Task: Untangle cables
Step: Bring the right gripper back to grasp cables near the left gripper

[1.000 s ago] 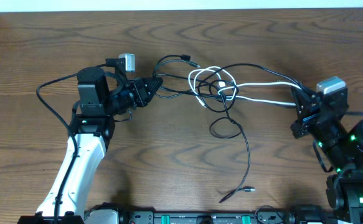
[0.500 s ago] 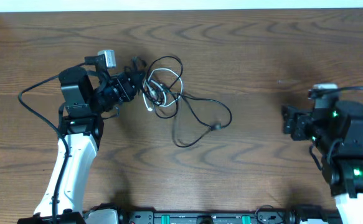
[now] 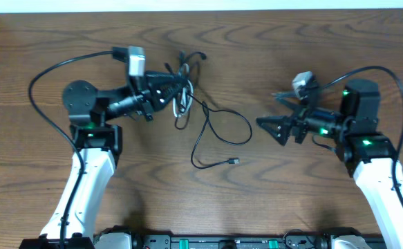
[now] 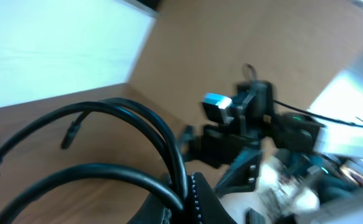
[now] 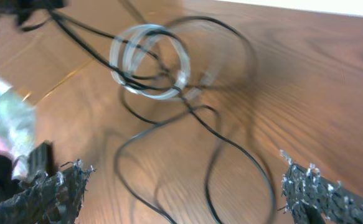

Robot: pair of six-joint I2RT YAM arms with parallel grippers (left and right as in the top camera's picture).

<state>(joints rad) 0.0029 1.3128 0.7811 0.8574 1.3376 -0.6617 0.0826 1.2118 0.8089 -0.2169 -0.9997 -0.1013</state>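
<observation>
The cables are bunched at the back left of the table, black cords and a white one looped together. My left gripper is shut on the black cords of that bunch. One loose black cord trails toward the middle and ends in a small plug. My right gripper points left at mid-table, open and holding nothing, a short way right of that loose cord. In the right wrist view the white loop and black cords hang in the air ahead of the open gripper.
The wooden table is edged by a pale wall along the back. Thick black arm wires arc over both arms: one at the left, one at the right. The right arm shows blurred in the left wrist view.
The right gripper has let go of the cables, opened wide and swung left toward the middle. The cables, earlier stretched between both grippers, have collapsed into a bunch at the left gripper.
</observation>
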